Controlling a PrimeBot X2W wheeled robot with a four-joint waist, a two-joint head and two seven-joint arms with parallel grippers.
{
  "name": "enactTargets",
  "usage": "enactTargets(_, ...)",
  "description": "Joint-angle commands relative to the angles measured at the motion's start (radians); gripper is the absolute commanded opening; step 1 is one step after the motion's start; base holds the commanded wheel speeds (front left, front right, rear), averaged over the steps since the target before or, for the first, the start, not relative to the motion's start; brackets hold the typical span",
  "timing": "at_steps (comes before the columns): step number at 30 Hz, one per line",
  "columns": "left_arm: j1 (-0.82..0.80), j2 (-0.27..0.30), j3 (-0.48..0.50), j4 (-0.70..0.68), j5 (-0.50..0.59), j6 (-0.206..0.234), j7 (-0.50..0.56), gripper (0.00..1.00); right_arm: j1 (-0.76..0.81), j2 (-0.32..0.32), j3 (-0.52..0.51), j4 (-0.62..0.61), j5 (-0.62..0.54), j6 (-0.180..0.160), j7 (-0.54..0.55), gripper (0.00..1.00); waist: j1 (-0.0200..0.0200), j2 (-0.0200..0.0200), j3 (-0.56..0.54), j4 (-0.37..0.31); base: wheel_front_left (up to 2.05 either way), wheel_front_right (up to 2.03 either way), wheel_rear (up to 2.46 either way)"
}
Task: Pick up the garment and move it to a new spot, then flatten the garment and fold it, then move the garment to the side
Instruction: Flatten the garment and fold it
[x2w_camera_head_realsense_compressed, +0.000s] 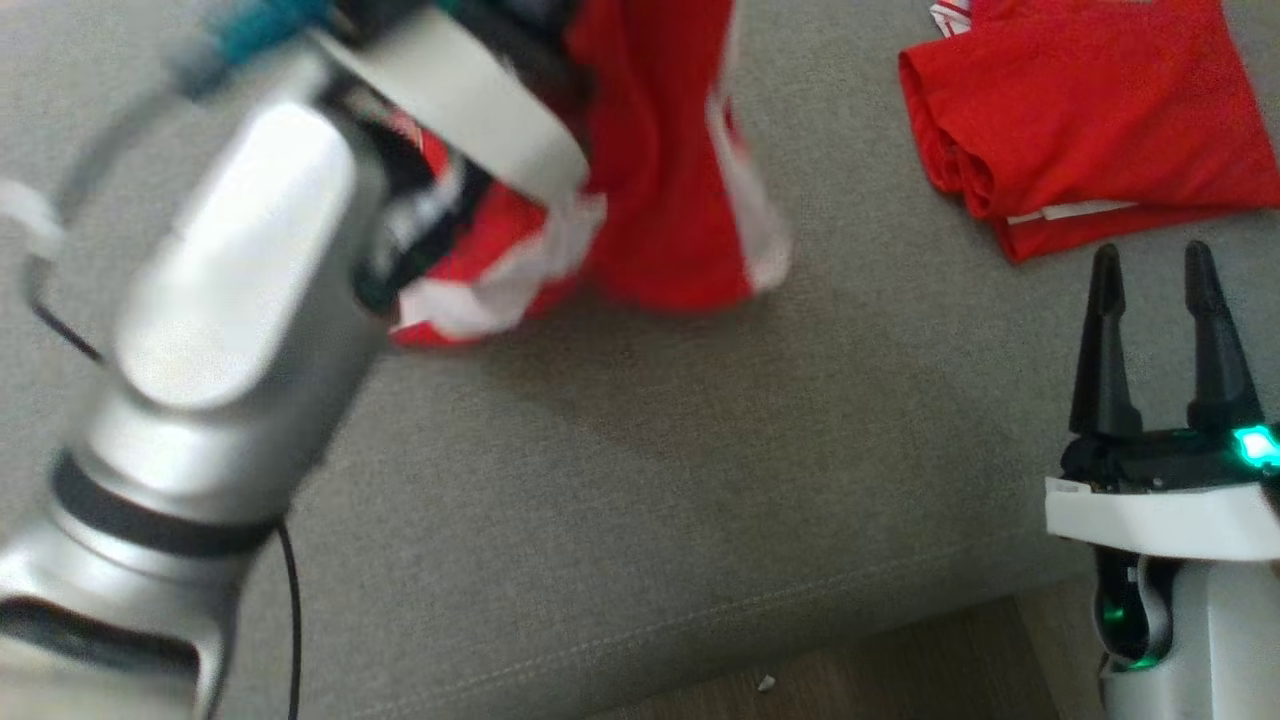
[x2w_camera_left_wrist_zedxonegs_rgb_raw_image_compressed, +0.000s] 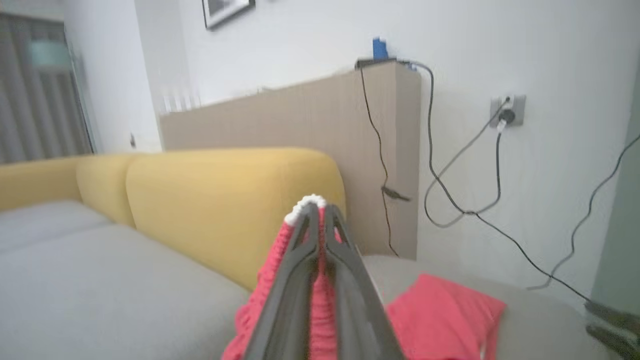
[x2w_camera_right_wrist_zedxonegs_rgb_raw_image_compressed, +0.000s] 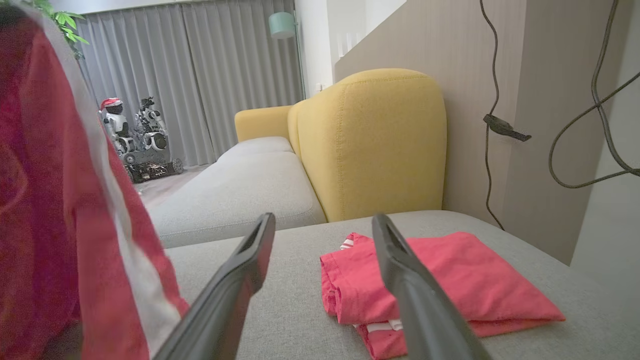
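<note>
Left tool: I see the left tool (x2w_camera_left_wrist_zedxonegs_rgb_raw_image_compressed: 318, 210) pinched tight, its two dark fingers together on a bunched fold of the garment (x2w_camera_head_realsense_compressed: 660, 170), with a white ribbed edge poking out past the tips.
Garment: red with white side stripes and white trim, it hangs from that grip over the left half of the sofa seat (x2w_camera_head_realsense_compressed: 700, 480).
Hem: the head view is smeared here, so I'd say the lower edge hangs just clear of the cushion, but I can't be sure.
Left forearm: the silver left forearm (x2w_camera_head_realsense_compressed: 230, 260) fills the near left of the head view, angled up toward the cloth and blurred.
Right tool: the right tool (x2w_camera_head_realsense_compressed: 1151, 250) stands open at the lower right, fingers apart and holding nothing, near the seat's front edge.
Second piece: a folded red garment (x2w_camera_head_realsense_compressed: 1090, 110) lies flat on the seat at the far right, well apart from the hanging one, and the right wrist view has it just beyond the open fingers.
Backdrop: a yellow backrest (x2w_camera_right_wrist_zedxonegs_rgb_raw_image_compressed: 370, 140) rises behind the seat, and dark cables (x2w_camera_left_wrist_zedxonegs_rgb_raw_image_compressed: 450, 165) droop from a wall socket (x2w_camera_left_wrist_zedxonegs_rgb_raw_image_compressed: 507, 111).
Floor: a strip of wooden floor (x2w_camera_head_realsense_compressed: 900, 670) shows below the seat front.
</note>
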Motion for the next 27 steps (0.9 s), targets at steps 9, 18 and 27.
enactTargets(9,0.054,0.145,0.095,-0.233,-0.165,0.006,0.091,0.0,-0.01,-0.003,0.004,-0.042,-0.012,0.003,-0.004,1.0,0.0,0.0,-0.014,0.061,0.0,0.0,0.0)
enactTargets(18,0.742,0.265,0.077,-0.348,-0.183,0.129,-0.089,0.0,0.005,-0.003,0.0,-0.022,-0.059,0.003,-0.004,1.0,0.0,0.0,0.011,0.176,0.0,0.0,0.0)
enactTargets(27,0.852,0.131,-0.05,-0.187,-0.132,0.145,-0.173,0.03,-0.019,-0.003,0.006,-0.027,-0.079,0.003,-0.004,1.0,0.0,0.0,0.009,0.243,0.0,0.0,0.0)
